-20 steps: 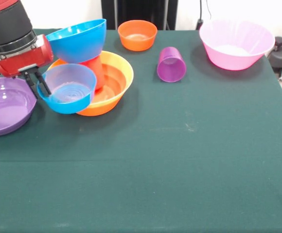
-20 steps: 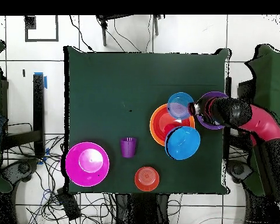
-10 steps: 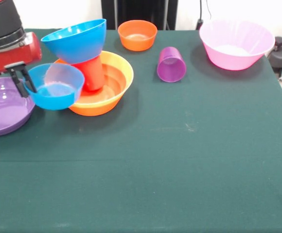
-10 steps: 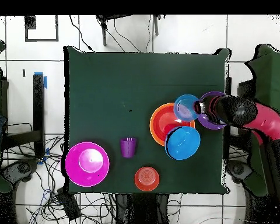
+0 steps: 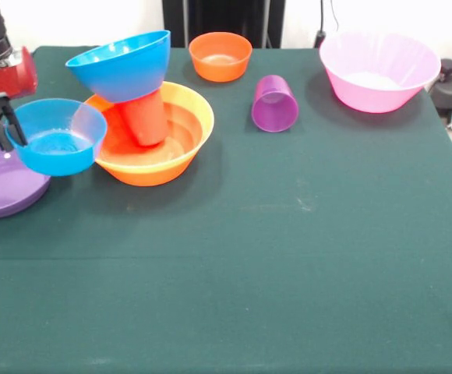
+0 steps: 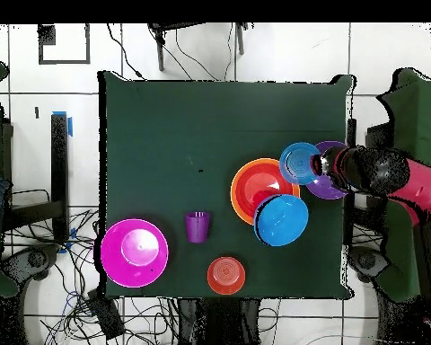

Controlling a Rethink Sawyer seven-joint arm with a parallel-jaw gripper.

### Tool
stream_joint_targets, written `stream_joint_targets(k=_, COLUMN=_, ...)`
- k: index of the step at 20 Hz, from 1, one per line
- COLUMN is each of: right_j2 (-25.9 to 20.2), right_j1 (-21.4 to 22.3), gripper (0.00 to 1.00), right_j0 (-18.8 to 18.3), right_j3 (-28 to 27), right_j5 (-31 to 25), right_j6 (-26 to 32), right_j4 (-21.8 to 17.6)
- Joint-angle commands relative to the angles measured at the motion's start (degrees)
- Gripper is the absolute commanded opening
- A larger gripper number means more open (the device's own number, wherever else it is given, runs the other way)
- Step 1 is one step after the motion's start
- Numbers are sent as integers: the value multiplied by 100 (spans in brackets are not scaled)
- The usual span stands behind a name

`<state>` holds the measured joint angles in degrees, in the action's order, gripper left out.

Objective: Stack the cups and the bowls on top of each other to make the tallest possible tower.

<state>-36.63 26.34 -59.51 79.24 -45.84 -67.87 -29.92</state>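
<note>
Cup (image 5: 273, 104) lies between two bowls (image 5: 220, 55) (image 5: 379, 70).

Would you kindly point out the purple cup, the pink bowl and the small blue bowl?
purple cup (image 5: 274, 103), front view, its side wall.
pink bowl (image 5: 379, 81), front view, its inner floor.
small blue bowl (image 5: 57, 145), front view, its inner floor.

The worktop (image 5: 288, 257) wears a matt dark-green cloth with faint pale scuffs. All the vessels look like smooth plastic: the large orange bowl (image 5: 181, 132) and the large blue bowl (image 5: 125, 64) are glossy, the small blue bowl (image 5: 54, 146) is slightly see-through at its rim, the pink bowl (image 5: 378, 70) is milky and translucent, the purple cup (image 5: 274, 104) translucent, and the purple bowl (image 5: 4, 187) shows shiny highlights. The arm's red casing (image 5: 8, 78) looks glossy and hard.
</note>
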Motion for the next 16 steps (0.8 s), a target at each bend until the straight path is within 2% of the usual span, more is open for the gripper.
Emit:
stream_joint_targets(k=1, right_j2=261, right_j1=-83, gripper=0, right_j0=175, right_j3=-70, right_j5=-527, right_j6=785, right_j4=-384)
stream_joint_targets(k=16, right_j2=191, right_j1=-184, gripper=0, right_j0=80, right_j3=112, right_j5=-378, right_j6=766, right_j4=-326)
